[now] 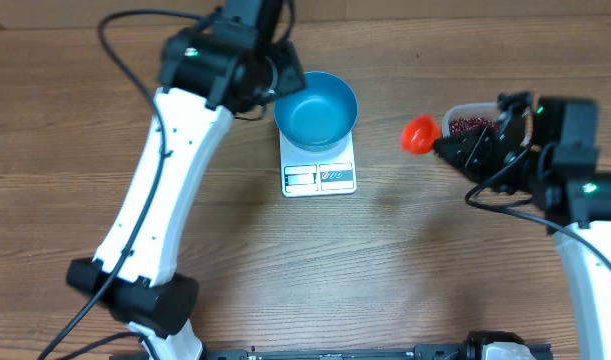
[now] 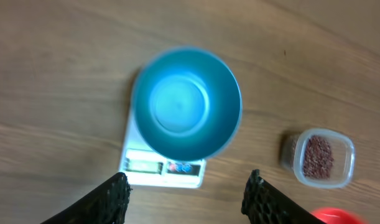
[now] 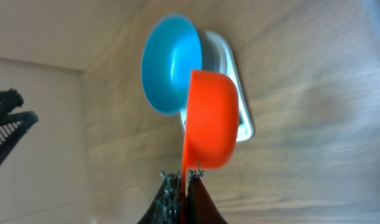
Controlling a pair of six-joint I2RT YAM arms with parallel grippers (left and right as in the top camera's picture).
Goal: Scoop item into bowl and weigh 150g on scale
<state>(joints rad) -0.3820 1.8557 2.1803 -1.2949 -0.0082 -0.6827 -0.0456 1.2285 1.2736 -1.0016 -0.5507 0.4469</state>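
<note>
My left gripper (image 2: 186, 202) hangs spread and empty above the smooth, round blue bowl (image 2: 186, 102), which sits on the flat white scale (image 2: 162, 171). Red-brown beans (image 2: 317, 155) lie in a clear tub (image 2: 348, 149) to the right of the scale. My right gripper (image 3: 185, 179) pinches the handle of the orange scoop (image 3: 208, 118), its cup end pointing at the scale. Overhead, the scoop is between the scale and the tub.

No word, number or brand can be read in any view. The white scale (image 1: 319, 172) carries a pale display window (image 2: 144, 165) and a label panel (image 2: 182, 167) with small blue and red marks on its front edge, at 6 o'clock from the blue bowl (image 1: 316, 108). Both are too small and blurred to make out.
</note>
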